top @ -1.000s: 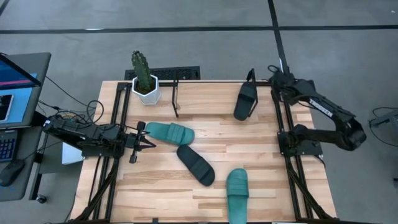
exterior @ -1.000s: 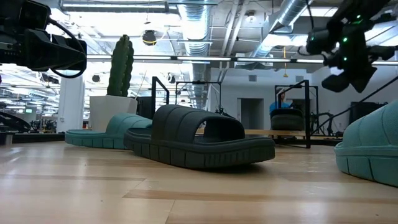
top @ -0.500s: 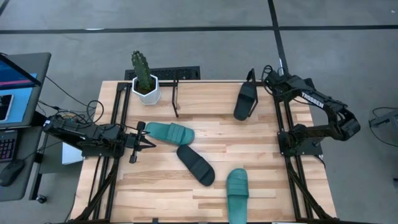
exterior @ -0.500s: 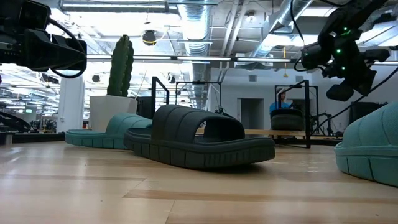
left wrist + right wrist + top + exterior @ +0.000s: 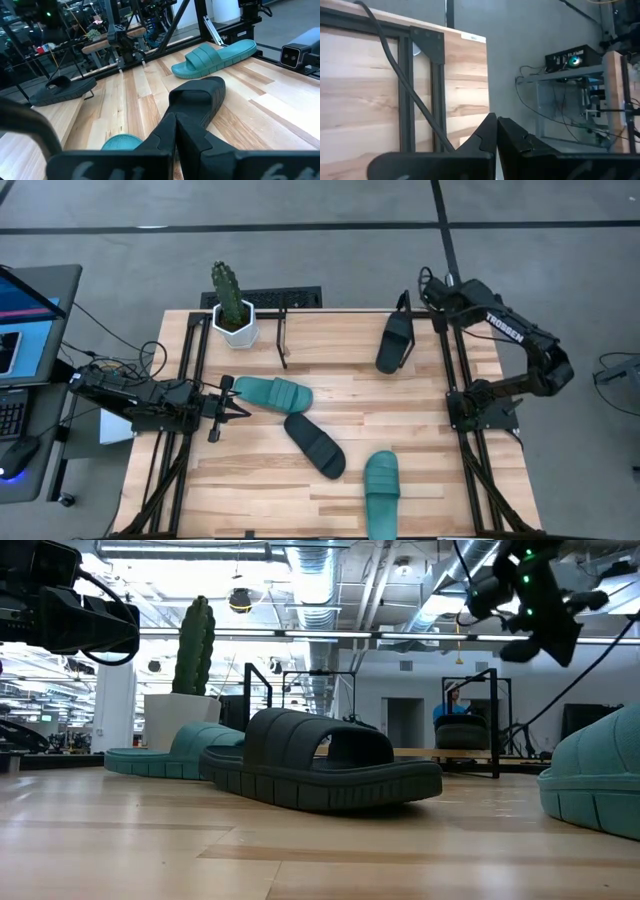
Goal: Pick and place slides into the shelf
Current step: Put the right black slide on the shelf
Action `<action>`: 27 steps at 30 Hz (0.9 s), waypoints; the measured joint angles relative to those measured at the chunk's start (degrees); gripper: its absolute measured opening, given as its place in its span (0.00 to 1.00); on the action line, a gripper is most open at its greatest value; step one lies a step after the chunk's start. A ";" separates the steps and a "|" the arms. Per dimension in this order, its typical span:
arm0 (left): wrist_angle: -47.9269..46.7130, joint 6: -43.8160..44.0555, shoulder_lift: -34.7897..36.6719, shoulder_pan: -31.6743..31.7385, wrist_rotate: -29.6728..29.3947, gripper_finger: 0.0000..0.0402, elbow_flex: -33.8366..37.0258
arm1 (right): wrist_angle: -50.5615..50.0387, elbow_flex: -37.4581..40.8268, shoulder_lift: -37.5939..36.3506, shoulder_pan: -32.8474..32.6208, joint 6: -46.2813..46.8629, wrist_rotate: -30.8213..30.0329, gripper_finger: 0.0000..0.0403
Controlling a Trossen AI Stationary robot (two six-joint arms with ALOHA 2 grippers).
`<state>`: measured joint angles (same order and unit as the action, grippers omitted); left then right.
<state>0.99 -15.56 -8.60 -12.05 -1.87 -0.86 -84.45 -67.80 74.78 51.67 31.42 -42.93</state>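
Mid-table, black slide (image 5: 314, 444) lying diagonally, left gripper (image 5: 238, 400) fingers together, right gripper (image 5: 433, 292) closed.

Both arms are matte black and jointed, the right arm (image 5: 510, 340) lettered TROSSEN in white along one link with a green light glowing near its wrist, the left arm (image 5: 140, 400) trailing thin black cables.

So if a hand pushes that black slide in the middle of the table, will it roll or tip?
Probably neither. The black slide lies flat on its wide ribbed sole, so it would likely slide or pivot. It looks like thick foam, so likely light, with the strap giving a little.
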 joint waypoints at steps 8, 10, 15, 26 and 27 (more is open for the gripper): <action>0.00 -0.11 -0.02 -0.02 0.00 0.00 0.01 | -5.58 -8.35 4.75 0.73 7.56 4.95 0.00; 0.00 -0.04 0.00 -0.02 0.02 0.00 0.02 | -5.65 -9.42 4.90 1.34 9.19 6.17 0.00; 0.00 -0.12 -0.02 -0.01 0.00 0.00 0.00 | -5.51 -12.64 5.53 1.80 12.75 11.01 0.00; 0.00 0.08 -0.02 -0.02 0.01 0.00 0.00 | 8.75 -15.83 9.48 -1.56 13.58 23.94 0.00; 0.00 0.04 0.00 -0.02 0.00 0.00 0.01 | 10.76 -16.41 10.26 -1.63 13.08 24.68 0.00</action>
<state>0.99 -15.53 -8.60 -12.07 -1.87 -0.85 -73.69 -84.21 85.04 50.04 44.50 -18.25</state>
